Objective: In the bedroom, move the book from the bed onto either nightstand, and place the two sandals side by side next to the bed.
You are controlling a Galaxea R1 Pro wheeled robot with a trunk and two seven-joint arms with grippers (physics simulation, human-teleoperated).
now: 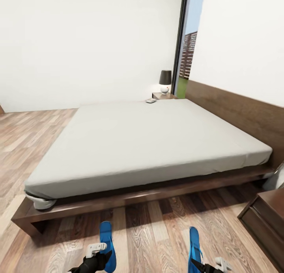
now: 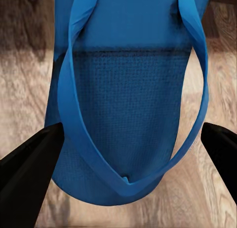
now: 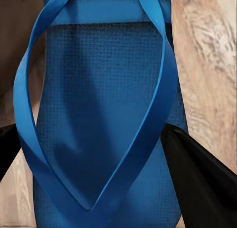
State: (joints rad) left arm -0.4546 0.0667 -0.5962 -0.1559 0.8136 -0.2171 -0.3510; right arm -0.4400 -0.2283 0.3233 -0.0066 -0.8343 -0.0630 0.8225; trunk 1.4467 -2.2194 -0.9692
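Head view first: two bright blue flat flip-flop sandals are held above the light wood-plank floor (image 1: 157, 221) just in front of the bed's near side, one under each arm. The left sandal (image 1: 106, 241) and the right sandal (image 1: 194, 245) both run lengthwise toward the bed, roughly parallel, but well apart from each other, so they are not yet side by side. To my eye, closing that gap is what the coming move turns on: one has to travel sideways toward the other.

Each sandal sits right at its own arm. The left gripper (image 1: 96, 249) is at the left sandal's toe end, and the right gripper (image 1: 215, 263) is beside the right sandal's near end. In the left wrist view the blue strap (image 2: 133, 183) lies between two dark fingers (image 2: 29, 164) spread wide to either side, the left one overlapping the sole's edge. In the right wrist view the fingers (image 3: 197, 173) also stand apart across the sandal (image 3: 108, 114); the one on the far side seems to meet its edge.

Further out, the large low bed with the off-white mattress (image 1: 157, 139) on a dark brown platform carries a small thin object (image 1: 150, 101) at its far edge, probably the book, next to the small dark wooden nightstand (image 1: 162, 95) with a lamp (image 1: 165, 80).
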